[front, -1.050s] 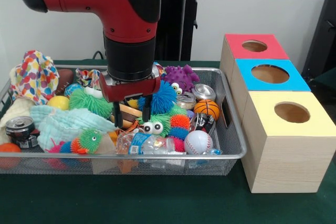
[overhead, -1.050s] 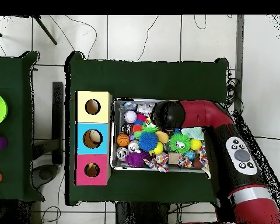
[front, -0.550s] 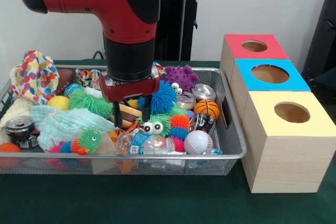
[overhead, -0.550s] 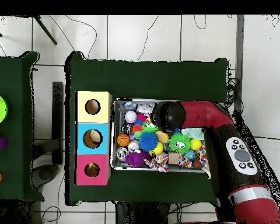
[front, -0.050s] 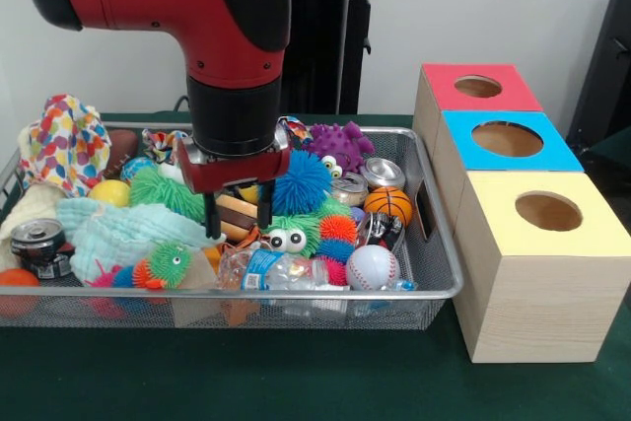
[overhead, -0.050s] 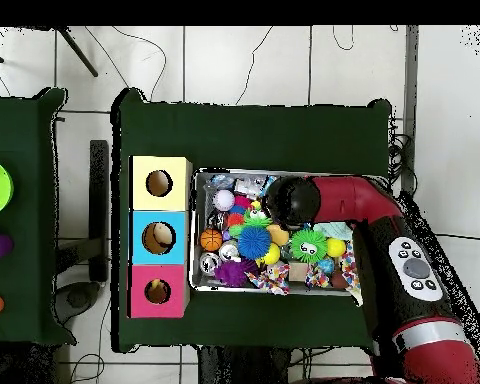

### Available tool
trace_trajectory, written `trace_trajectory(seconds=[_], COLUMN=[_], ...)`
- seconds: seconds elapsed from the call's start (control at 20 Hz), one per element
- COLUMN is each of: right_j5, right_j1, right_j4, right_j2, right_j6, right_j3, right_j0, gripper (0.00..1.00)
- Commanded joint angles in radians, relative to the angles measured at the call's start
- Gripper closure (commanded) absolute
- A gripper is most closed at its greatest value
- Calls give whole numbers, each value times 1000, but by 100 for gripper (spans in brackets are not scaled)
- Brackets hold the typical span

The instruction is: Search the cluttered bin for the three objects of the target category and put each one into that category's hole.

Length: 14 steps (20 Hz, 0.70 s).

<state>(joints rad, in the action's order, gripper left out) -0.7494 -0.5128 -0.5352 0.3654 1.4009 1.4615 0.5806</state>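
Observation:
My gripper (front, -0.050s: 239, 228) hangs open over the middle of the wire bin (front, -0.050s: 325, 294), fingers straddling an orange and brown toy (front, -0.050s: 237, 208), holding nothing. A blue spiky ball (front, -0.050s: 302, 182) sits just right of it, a green spiky ball (front, -0.050s: 161, 191) just left. Lower right in the bin lie a basketball (front, -0.050s: 387, 204) and a baseball (front, -0.050s: 372, 266), with a crushed plastic bottle (front, -0.050s: 274, 270) in front. To the right stand the red box (front, -0.050s: 478, 89), blue box (front, -0.050s: 507, 140) and yellow box (front, -0.050s: 547, 212), each with a round hole. In the overhead view the arm (overhead, -0.050s: 292, 198) hides the gripper.
A purple spiky toy (front, -0.050s: 338, 145), a can (front, -0.050s: 382, 173) and a second can (front, -0.050s: 36, 243) lie in the bin, along with a mint cloth (front, -0.050s: 113, 229), a patterned cloth (front, -0.050s: 64, 142) and a yellow ball (front, -0.050s: 110, 192). The boxes (overhead, -0.050s: 159, 238) stand against the bin's wall (overhead, -0.050s: 194, 230).
The gripper has shifted slightly left in the front view and stays open. The objects in the bin have not moved.

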Motion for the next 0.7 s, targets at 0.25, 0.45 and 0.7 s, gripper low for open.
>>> trace_trajectory(seconds=[0.25,0.45,0.7], right_j5=[-70,-71,-74], right_j1=[66,77,87], right_j4=[-92,-88,-76], right_j2=[-22,-29,-41], right_j6=[-146,-137,-118], right_j3=[52,56,72], right_j0=[18,18,20], gripper=[0,0,0])
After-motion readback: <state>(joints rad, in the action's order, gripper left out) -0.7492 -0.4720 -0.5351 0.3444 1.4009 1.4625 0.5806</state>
